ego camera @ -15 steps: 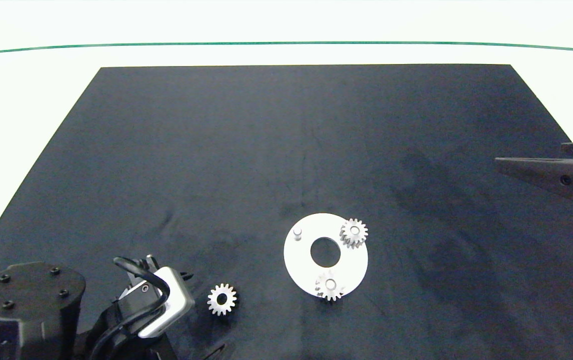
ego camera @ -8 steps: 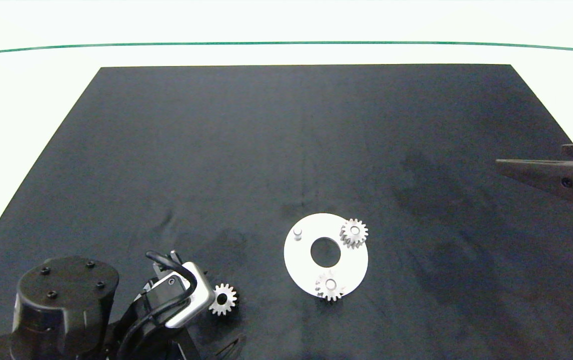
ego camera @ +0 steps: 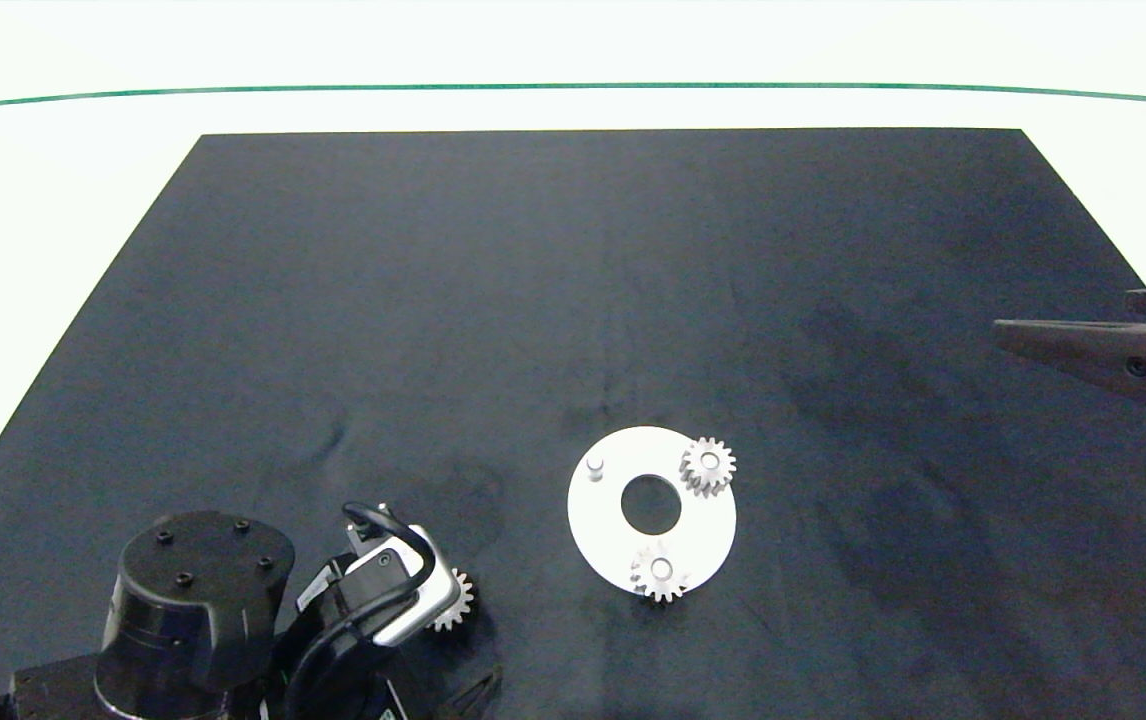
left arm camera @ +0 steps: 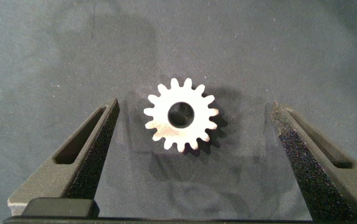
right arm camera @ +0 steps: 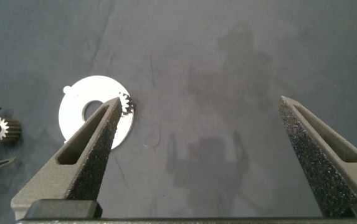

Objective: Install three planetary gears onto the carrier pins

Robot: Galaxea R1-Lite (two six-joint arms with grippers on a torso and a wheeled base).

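Observation:
One planetary gear (left arm camera: pixel 181 115) lies flat and loose on the black mat. My left gripper (left arm camera: pixel 195 106) hovers over it, open, with one finger on either side and neither touching. In the head view the left wrist (ego camera: pixel 393 595) hides most of this gear (ego camera: pixel 461 600). The white disc (ego camera: pixel 605 525) carries two more gears on carrier pins, one at its far right (ego camera: pixel 708 465) and one at its near edge (ego camera: pixel 660 573). The third pin (ego camera: pixel 594 467) stands bare at the far left. My right gripper (ego camera: pixel 1083 340) hangs open and empty at the right edge, away from the disc (right arm camera: pixel 72 118).
The black mat (ego camera: pixel 573 300) covers most of the white table (ego camera: pixel 53 180). The left arm's forearm joint (ego camera: pixel 193 590) stands at the near left, right of the corner.
My left arm has moved right along the near edge until its gripper stands over the loose gear, which its wrist now mostly covers in the head view. The right gripper has barely shifted.

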